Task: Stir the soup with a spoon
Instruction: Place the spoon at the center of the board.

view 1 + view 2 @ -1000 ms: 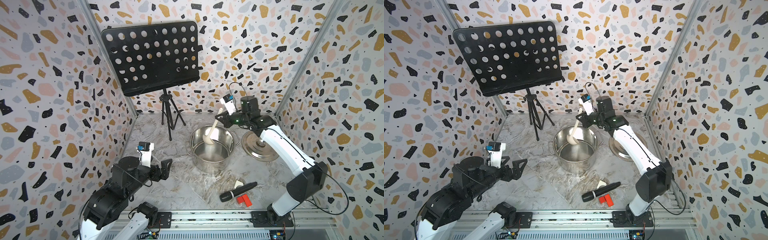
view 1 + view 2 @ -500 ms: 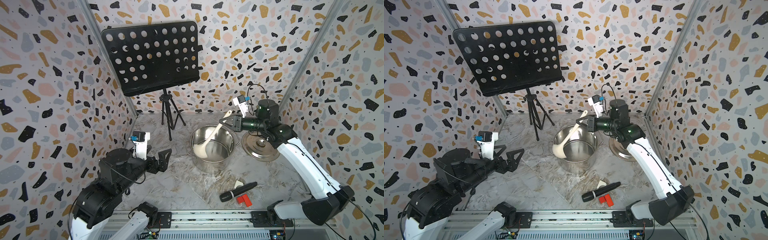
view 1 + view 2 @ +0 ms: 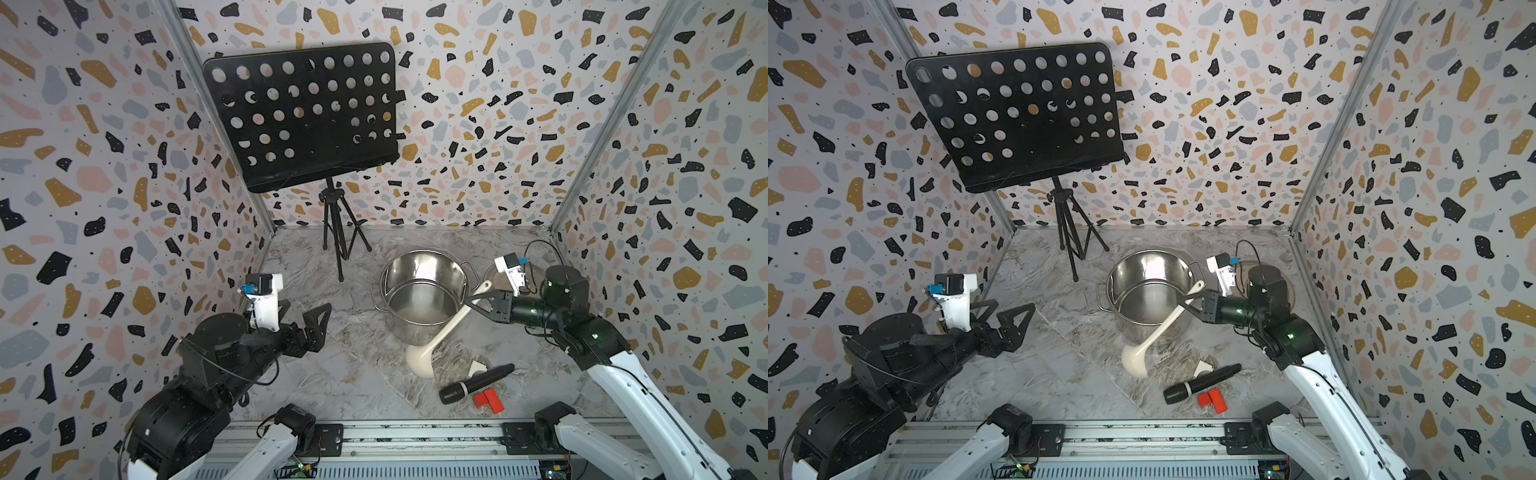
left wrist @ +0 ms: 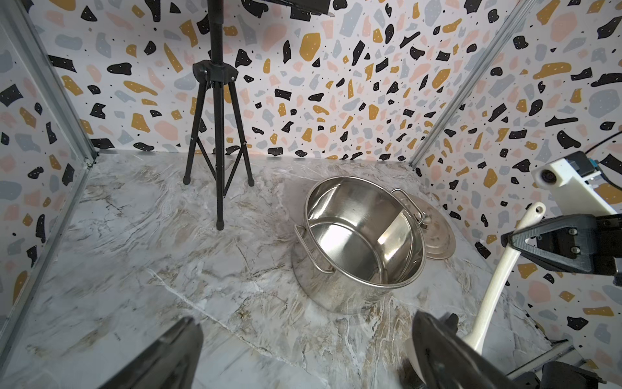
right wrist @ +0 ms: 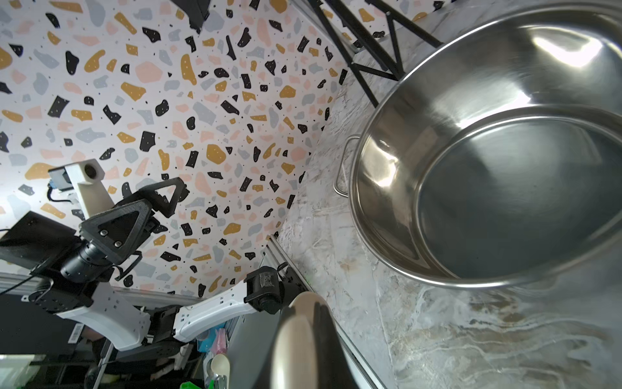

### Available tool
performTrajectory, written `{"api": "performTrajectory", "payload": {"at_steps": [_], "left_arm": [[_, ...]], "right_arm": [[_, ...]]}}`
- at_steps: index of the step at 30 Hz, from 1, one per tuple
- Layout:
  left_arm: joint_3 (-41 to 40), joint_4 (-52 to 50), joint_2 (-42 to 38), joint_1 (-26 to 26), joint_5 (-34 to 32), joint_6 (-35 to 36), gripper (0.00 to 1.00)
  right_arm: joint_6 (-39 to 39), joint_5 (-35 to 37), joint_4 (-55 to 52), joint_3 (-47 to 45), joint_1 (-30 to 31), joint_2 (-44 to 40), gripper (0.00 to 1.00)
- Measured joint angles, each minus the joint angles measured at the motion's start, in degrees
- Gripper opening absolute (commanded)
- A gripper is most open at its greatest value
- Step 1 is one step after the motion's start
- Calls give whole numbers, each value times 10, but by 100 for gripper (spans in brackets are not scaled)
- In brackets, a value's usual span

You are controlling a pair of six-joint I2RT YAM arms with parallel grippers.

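Where the spoon is hanging: the cream-white ladle-like spoon (image 3: 446,322) (image 3: 1163,326) is slanting outside the pot on its near side, with the handle tip up and the broad bowl down low over the marble-patterned tabletop (image 3: 353,374); I cannot tell whether the bowl is touching it.
Right gripper: the black right gripper (image 3: 473,301) (image 4: 511,239) is pinching the spoon's slim handle near its upper end.
Left gripper: the black left gripper (image 3: 301,316) (image 3: 1000,316) is hovering with fingers spread wide, gripping nothing, well apart from the pot.
Pot: the shiny round steel pot (image 3: 415,270) is standing upright, just beside a flat steel lid (image 4: 437,235).
Clutter: a black microphone (image 3: 476,382) and a small red block (image 3: 488,401) are lying near the spoon's bowl.
Back wall: a black perforated music stand (image 3: 307,116) is standing on its tripod.
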Motion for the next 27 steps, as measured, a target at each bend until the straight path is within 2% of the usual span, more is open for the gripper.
{"api": "performTrajectory", "payload": {"at_steps": [7,10,13,17,23,27], "left_arm": [[-16,-3,-16,0,0,-14,99],[-17,-7,-21,0,0,-18,100],[-17,-10,-23,0,1,-21,100],[-19,-11,-23,0,3,-23,99],[-26,-10,-23,0,9,-31,100],[-35,-9,-23,0,17,-37,99]], "right_arm": [[29,-51,-2,-123,-122,-46,0],[31,-68,-11,-137,-177,-54,0],[17,-58,-23,-132,-203,-59,0],[-27,-17,-83,-96,-233,-47,0],[-111,91,-173,-11,-272,-11,0],[-135,161,-191,6,-289,3,0]]}}
